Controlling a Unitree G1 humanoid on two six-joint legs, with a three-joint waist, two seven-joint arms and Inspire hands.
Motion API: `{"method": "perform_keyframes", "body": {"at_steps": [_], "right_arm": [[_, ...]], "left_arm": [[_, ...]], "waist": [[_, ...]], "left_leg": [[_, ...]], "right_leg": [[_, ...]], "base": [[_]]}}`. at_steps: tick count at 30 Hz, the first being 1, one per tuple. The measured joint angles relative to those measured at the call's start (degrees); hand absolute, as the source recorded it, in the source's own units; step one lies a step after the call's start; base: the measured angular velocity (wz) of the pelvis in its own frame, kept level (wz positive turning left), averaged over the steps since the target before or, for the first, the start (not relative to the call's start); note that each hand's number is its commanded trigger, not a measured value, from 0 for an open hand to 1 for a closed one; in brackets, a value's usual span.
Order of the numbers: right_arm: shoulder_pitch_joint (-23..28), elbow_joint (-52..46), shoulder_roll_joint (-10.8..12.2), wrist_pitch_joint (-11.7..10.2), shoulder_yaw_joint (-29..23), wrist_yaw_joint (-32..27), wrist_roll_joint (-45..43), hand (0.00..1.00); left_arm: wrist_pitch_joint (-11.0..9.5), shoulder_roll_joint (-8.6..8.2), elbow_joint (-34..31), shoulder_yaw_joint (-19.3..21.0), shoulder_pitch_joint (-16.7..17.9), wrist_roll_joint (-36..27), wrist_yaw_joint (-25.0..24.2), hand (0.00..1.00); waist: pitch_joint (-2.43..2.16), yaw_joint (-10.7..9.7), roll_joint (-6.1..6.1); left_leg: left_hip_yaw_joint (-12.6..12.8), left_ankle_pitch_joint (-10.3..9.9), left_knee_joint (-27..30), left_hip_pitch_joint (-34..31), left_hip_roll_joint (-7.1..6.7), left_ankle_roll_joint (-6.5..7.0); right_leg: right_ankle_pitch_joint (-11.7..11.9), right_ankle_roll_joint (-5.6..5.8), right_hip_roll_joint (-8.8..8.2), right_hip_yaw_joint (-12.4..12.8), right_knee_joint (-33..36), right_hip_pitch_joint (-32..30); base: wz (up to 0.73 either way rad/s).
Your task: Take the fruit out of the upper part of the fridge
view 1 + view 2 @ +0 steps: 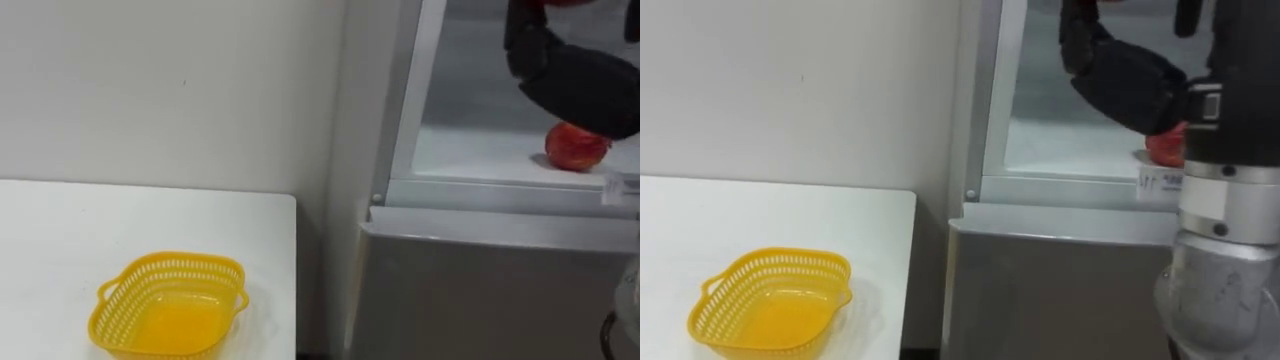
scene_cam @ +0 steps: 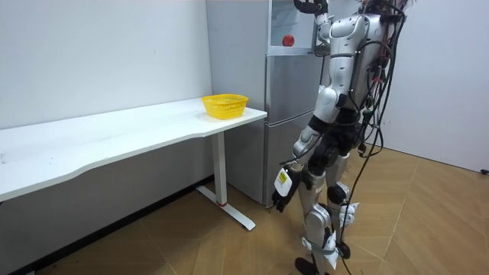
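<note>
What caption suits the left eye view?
Robot's right hand inside the open upper fridge, above a red apple on the shelf; a yellow basket sits on the white table.

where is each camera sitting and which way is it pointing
left eye view: on the robot's head, facing down and forward at the white table with the yellow basket and the open upper compartment of the fridge with the apple; right hand above the apple.
right eye view: same head, a little to the right, same scene; right arm rises at lower right.
room view: stands off at the robot's left side, facing table, fridge and the robot, its head cut off by the top edge; left hand hangs low.
shared: basket, apple and fridge in all three.
</note>
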Motion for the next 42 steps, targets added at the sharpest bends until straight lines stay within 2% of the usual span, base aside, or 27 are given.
{"method": "perform_keyframes", "body": {"at_steps": [2,7,9,10,14,16,21,22,28,32,36,37,39,42], "right_arm": [[2.3,-0.1,0.5,-0.4,1.5,1.1,-2.8,1.00],[3.0,0.3,1.3,-1.0,5.5,4.4,-6.1,1.00],[3.1,0.4,2.4,-1.7,7.1,5.2,-6.6,1.00],[3.2,0.5,2.5,-2.2,8.1,5.5,-6.8,1.00],[3.2,1.9,2.5,-3.3,11.7,7.2,-8.3,1.00],[3.2,2.7,2.4,-3.7,12.2,8.0,-9.0,1.00],[3.2,3.7,2.4,-3.7,12.5,10.6,-9.2,1.00],[3.2,4.5,2.4,-3.9,12.5,10.8,-9.4,1.00],[3.2,9.6,2.5,-2.9,12.7,11.7,-9.6,1.00],[3.2,15.7,2.5,-1.0,15.2,12.0,-9.5,1.00],[3.2,20.0,2.6,-0.2,18.0,13.0,-9.6,1.00],[3.2,20.9,2.6,0.1,18.6,13.1,-9.6,1.00],[3.1,21.9,2.9,0.1,19.0,13.5,-9.5,1.00],[1.3,26.5,4.4,0.9,20.4,13.6,-9.5,1.00]], "left_arm": [[0.0,0.07,-0.2,-0.2,-0.1,0.2,0.0,0.00],[-0.5,0.18,1.5,-1.8,-1.1,0.5,-0.3,0.00],[-1.0,0.16,2.3,-2.5,-1.4,0.5,-0.3,0.00],[-1.3,0.15,2.3,-2.6,-1.4,0.5,-0.5,0.00],[-1.5,0.21,2.5,-2.5,-1.5,0.5,-0.6,0.00],[-1.5,0.21,2.5,-2.5,-1.5,0.5,-0.6,0.00],[-1.5,0.29,2.5,-2.4,-1.4,0.6,-0.6,0.00],[-1.5,0.38,2.5,-2.3,-1.4,0.7,-0.6,0.00],[-1.1,0.52,2.3,-1.3,-1.1,0.7,-0.9,0.00],[-0.8,0.51,2.4,-1.3,-0.9,0.5,-1.3,0.00],[-0.7,0.52,2.4,-1.3,-0.5,0.7,-1.3,0.00],[-0.7,0.52,2.3,-1.3,-0.5,0.7,-1.4,0.00],[-0.7,0.55,2.1,-1.3,-0.5,0.7,-1.4,0.00],[-0.3,0.66,2.0,-1.3,-0.6,0.7,-1.4,0.00]], "waist": [[0.09,0.4,-0.02],[0.49,1.9,-0.03],[0.45,2.1,-0.09],[0.49,3.0,-0.18],[0.35,4.1,-0.83],[0.38,4.8,-1.13],[0.65,5.1,-1.64],[0.68,5.7,-1.84],[0.46,7.9,-2.51],[0.48,9.6,-2.74],[0.30,10.4,-3.32],[0.17,11.1,-3.59],[0.22,11.6,-3.72],[0.49,12.3,-4.04]], "left_leg": [[-0.1,0.0,-0.1,-0.2,-0.01,0.01],[-0.1,0.0,-0.2,0.0,0.01,0.00],[-0.1,0.0,-0.2,0.0,0.02,0.01],[-0.1,0.0,-0.2,-0.1,0.01,0.01],[-0.4,0.0,-0.1,-0.1,0.00,0.01],[-0.5,0.0,-0.1,-0.1,-0.01,0.01],[-1.8,0.0,0.0,-0.2,-0.12,0.01],[-1.9,0.0,0.0,-0.3,-0.12,0.01],[-2.7,0.0,0.4,-2.0,-0.17,-0.02],[-4.0,0.0,1.4,-3.0,-0.30,-0.04],[-5.1,0.1,1.6,-3.9,-0.41,-0.12],[-5.1,0.1,1.7,-4.1,-0.41,-0.13],[-5.5,0.1,1.9,-4.7,-0.49,-0.13],[-6.0,0.1,1.9,-4.8,-0.54,-0.14]], "right_leg": [[0.0,0.00,-0.01,-0.1,0.1,0.0],[0.0,0.00,0.03,0.0,0.3,0.0],[0.0,0.00,0.04,0.0,0.2,0.0],[0.0,0.00,0.04,0.0,0.1,0.0],[0.0,0.00,0.03,-0.1,-0.1,0.0],[0.0,0.00,0.02,-0.2,-0.1,0.2],[0.0,0.04,-0.15,-1.5,-0.1,0.8],[0.0,0.04,-0.14,-1.7,-0.1,0.8],[0.0,0.01,-0.16,-2.6,-0.1,-0.2],[0.0,0.00,-0.30,-3.8,-0.1,-0.4],[0.0,0.01,-0.43,-4.9,0.0,-0.9],[0.0,0.01,-0.42,-4.9,-0.1,-1.1],[0.0,0.02,-0.48,-5.4,-0.1,-1.2],[0.0,0.04,-0.59,-6.4,-0.2,-1.2]], "base": [[0.00],[0.00],[0.00],[0.00],[0.02],[0.03],[0.13],[0.04],[0.06],[0.15],[0.15],[0.08],[0.10],[0.09]]}}
